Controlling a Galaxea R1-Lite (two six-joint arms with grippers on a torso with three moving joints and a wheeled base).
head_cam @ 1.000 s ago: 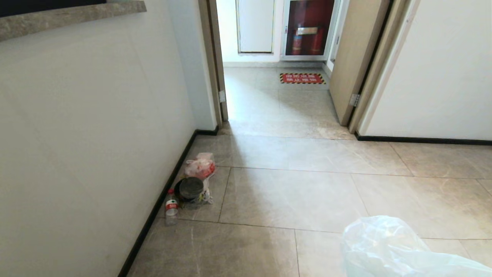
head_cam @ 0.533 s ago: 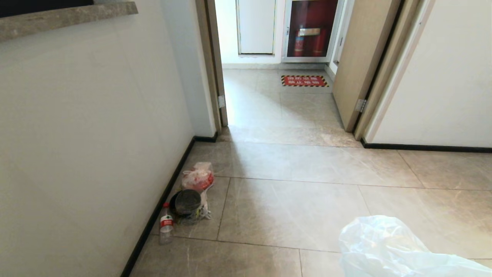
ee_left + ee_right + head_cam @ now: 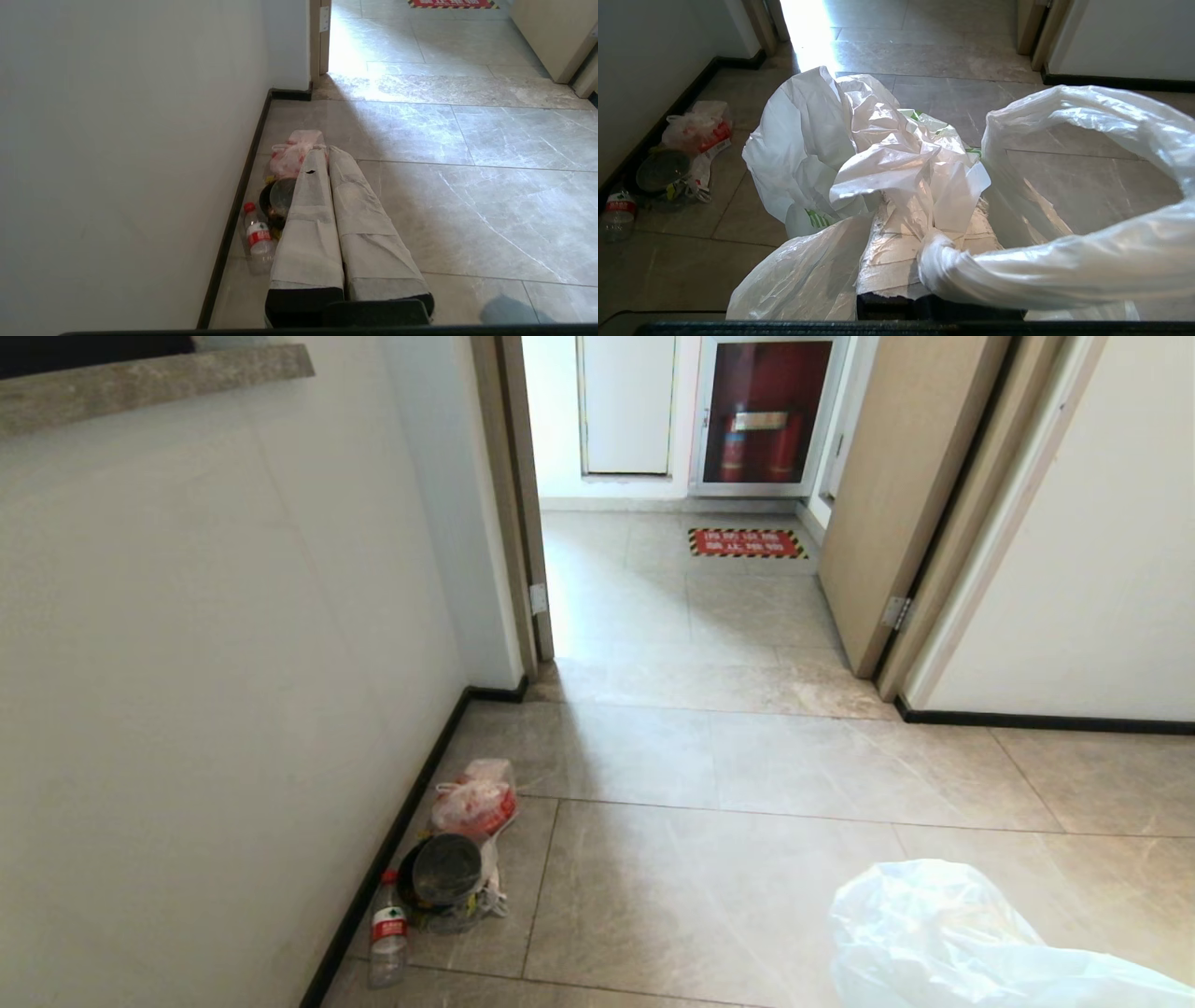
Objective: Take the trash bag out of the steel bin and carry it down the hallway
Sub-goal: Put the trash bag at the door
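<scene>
The trash bag [image 3: 887, 154], thin crinkled white plastic, bunches round my right gripper [image 3: 924, 219], which is shut on its gathered neck. Its taped fingers [image 3: 892, 252] show only partly under the plastic. In the head view the trash bag [image 3: 934, 938] bulges up at the bottom right. My left gripper [image 3: 327, 151] is shut and empty, held low over the floor tiles near the left wall. The hallway [image 3: 691, 607] opens ahead through a doorway, with a red-fronted cabinet [image 3: 766, 415] at its end. The steel bin is out of view.
Litter lies by the left wall's dark skirting: a plastic bottle [image 3: 387, 933], a dark round bowl [image 3: 446, 870] and a pinkish bag [image 3: 474, 803]. An open wooden door [image 3: 896, 495] stands right of the doorway. A red striped floor sign [image 3: 747, 542] lies before the cabinet.
The whole head view has shifted: doorway, cabinet and litter have drawn nearer and lower in the picture, so the camera has moved forward. The bag stays at the bottom right.
</scene>
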